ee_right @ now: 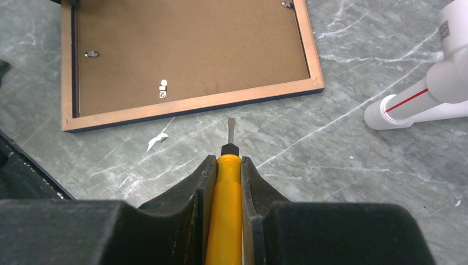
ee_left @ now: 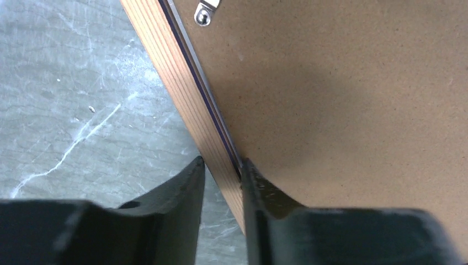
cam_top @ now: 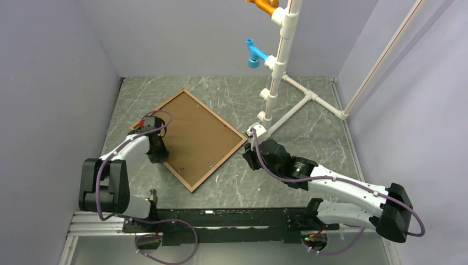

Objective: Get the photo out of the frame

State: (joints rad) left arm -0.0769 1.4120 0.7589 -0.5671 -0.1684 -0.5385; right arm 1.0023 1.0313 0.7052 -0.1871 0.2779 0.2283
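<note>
The frame lies face down on the grey marble table, its thin navy edge showing around a wooden back rim. The photo's print is hidden; only its brown backing board shows inside the rim. My left gripper is at the frame's left side. In the left wrist view its jaws straddle the wooden rail, one finger outside it and one on the board. My right gripper is shut on a yellow screwdriver, whose tip points at the frame's near rail from a short way off.
A white pipe stand with a blue fitting and an orange one rises at the back right, its foot near my right gripper. Metal turn clips sit on the backing. A white scrap lies near the frame.
</note>
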